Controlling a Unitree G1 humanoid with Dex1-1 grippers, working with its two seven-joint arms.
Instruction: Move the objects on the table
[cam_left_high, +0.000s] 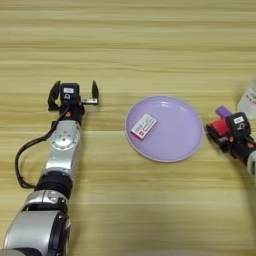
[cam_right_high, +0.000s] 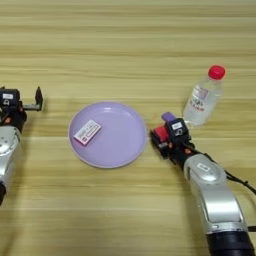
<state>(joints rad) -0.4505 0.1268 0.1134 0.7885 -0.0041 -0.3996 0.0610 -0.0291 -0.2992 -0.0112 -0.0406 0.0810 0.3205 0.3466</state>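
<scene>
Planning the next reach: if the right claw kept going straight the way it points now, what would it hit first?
The right claw points up and left, with a red cube at its tip. Just ahead lies the lilac plate; its rim would likely be met first, with the claw low over the table.

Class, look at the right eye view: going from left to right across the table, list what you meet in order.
Left gripper → white-and-red card on the lilac plate → right gripper, partly open at the red cube → clear bottle with red cap.
</scene>
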